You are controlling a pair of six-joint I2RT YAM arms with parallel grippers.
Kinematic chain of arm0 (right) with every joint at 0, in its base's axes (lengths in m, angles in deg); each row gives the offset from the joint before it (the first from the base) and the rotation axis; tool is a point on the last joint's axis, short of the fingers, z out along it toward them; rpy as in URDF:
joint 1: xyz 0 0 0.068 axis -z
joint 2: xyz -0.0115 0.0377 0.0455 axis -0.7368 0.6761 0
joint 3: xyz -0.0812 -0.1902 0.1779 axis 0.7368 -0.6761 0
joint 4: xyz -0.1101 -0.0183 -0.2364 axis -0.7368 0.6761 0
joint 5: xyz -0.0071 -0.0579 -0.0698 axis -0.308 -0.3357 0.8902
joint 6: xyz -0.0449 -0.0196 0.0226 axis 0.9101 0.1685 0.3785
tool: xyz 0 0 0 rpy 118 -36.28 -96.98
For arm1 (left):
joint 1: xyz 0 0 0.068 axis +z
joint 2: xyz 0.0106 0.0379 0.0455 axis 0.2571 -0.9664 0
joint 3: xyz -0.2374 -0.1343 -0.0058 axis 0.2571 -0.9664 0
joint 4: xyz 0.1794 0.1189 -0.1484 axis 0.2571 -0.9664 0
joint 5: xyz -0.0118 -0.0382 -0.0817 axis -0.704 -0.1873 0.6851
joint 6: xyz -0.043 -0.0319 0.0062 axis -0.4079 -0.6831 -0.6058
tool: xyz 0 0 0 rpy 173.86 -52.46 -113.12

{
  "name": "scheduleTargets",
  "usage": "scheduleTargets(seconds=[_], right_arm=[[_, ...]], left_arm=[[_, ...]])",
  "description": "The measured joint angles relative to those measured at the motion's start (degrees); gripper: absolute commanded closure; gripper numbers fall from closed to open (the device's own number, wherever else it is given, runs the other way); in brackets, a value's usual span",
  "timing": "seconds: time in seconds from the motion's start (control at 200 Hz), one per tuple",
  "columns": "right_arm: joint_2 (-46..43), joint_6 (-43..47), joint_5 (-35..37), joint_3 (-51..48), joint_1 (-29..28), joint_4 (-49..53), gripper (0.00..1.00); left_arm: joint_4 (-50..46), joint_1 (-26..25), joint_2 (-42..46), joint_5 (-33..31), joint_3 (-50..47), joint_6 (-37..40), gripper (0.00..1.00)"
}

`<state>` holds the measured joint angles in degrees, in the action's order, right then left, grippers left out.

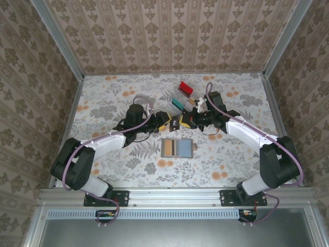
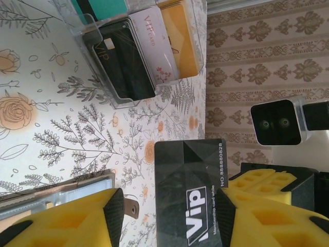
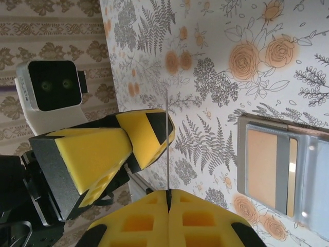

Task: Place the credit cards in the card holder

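Nearest to us, in the left wrist view, the left gripper (image 2: 172, 199) stands spread, and we count its two yellow fingers (image 2: 67, 221), one on either side of a black VIP card (image 2: 187, 175). One finger looks to be right at the card's edge, while a strip of desk (image 2: 61, 128) shows between the card and the other finger.

The right wrist view shows that same card edge-on as a thin upright line. The right gripper (image 3: 168, 198) has its two yellow pads pressed together on the card's lower edge and holds it clear of the desk. We cannot tell from this view whether the left gripper's fingers touch the card.

We see one card holder (image 3: 241, 159), lying open and flat on the floral desk, near the grippers and on the side of the arm bases in the top view. One beige card (image 3: 261, 164) sits in a pocket of it.

Beyond the grippers stands one clear slotted rack (image 2: 118, 100). We count four cards in it:
- a dark card (image 2: 121, 59)
- a white card with pink flowers (image 2: 154, 46)
- a gold card (image 2: 180, 33)
- a teal card (image 2: 103, 6), cut by the frame's top edge

From above, a red card (image 1: 185, 88) also shows at the far end of that group. Both arms reach inward, so the two grippers meet above the middle of the desk.
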<state>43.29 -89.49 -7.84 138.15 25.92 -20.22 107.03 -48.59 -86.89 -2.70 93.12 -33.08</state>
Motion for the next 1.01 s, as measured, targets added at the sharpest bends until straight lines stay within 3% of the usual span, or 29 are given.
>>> scheduleTargets(seconds=[0.515, 0.74, 0.87, 1.005], right_arm=[[0.0, -0.85, -1.79, -1.01, 0.0, -3.45, 1.0], [0.5, -0.81, -2.1, -1.29, 0.02, -4.0, 1.0], [0.74, -0.59, -1.09, -2.05, 0.04, -2.86, 0.94], [0.76, 0.5, -0.02, -2.21, -0.02, -1.07, 0.88]], left_arm=[[1.73, 0.04, -1.14, 2.27, 0.44, -1.2, 0.68], [2.23, 0.07, -1.18, 2.21, 0.42, -1.95, 0.87], [3.13, 0.26, -1.14, 2.29, 0.39, -2.36, 1.0], [3.52, -0.09, -0.87, 2.19, -0.33, -2.6, 1.0]])
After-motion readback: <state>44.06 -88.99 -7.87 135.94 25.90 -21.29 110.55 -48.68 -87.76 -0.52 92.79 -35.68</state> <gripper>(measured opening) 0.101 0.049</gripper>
